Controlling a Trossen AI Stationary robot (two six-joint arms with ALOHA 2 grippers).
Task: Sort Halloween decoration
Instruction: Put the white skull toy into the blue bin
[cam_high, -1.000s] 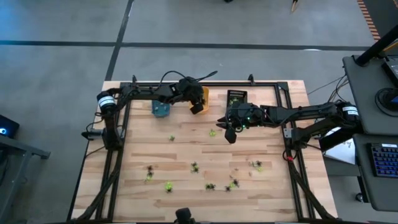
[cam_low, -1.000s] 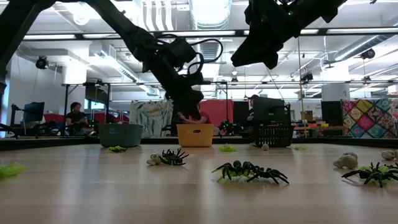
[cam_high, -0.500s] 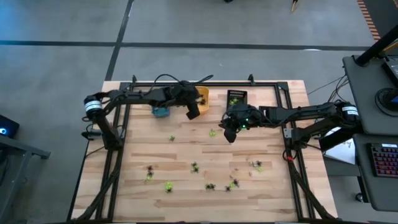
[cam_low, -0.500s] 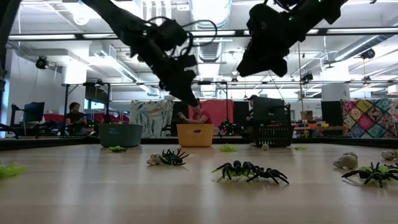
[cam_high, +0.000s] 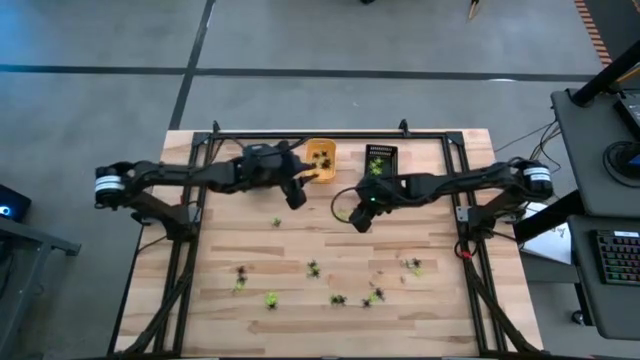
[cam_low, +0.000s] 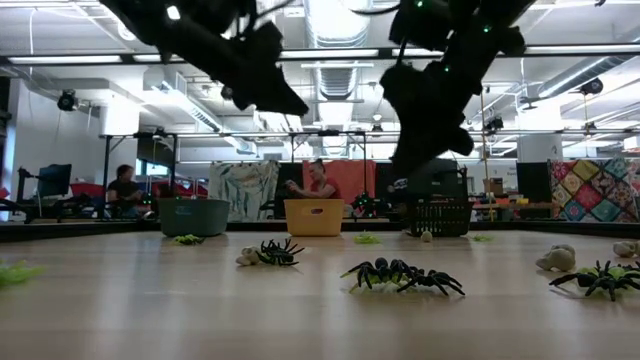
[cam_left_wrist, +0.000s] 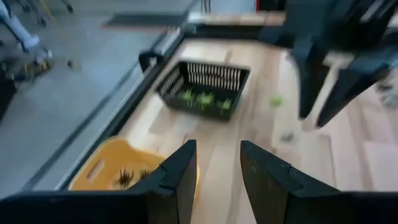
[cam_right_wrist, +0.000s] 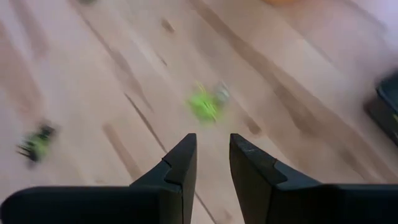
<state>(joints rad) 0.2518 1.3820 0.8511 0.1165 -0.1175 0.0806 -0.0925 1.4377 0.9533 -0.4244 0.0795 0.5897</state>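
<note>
— The left claw (cam_high: 296, 199) first: I see it above the desk (cam_high: 220, 250), centre-left of the overhead frame, just left of the orange tray (cam_high: 320, 162). Through its wrist camera the two fingers (cam_left_wrist: 177, 177) stand apart with bare wood between them — released, nothing in it.

— And the right claw?

— The right claw (cam_high: 358, 220) hangs near the middle of the overhead frame, lower left of the black tray (cam_high: 379, 160). Its fingers (cam_right_wrist: 180, 163) have a narrow gap showing only wood, so I read it as released and empty too. A yellow-green figure (cam_right_wrist: 205, 104) lies on the desk ahead of it, with a darker one (cam_right_wrist: 36, 143) off to the left of that wrist picture.

— Where is the rest of the Halloween decoration?

— Mostly scattered across the lower half of the overhead frame: a loose band of spidery figures (cam_high: 338, 299) along the near side, plus one small figure (cam_high: 276, 222) left of centre. From table height I see black spiders (cam_low: 400, 275) in the foreground centre and another (cam_low: 275, 252) to their left. The orange tray holds a few dark figures (cam_left_wrist: 127, 177); the black tray holds yellow-green ones (cam_left_wrist: 202, 99). A teal tray (cam_low: 192, 215) sits at the far left of the low view.
</note>
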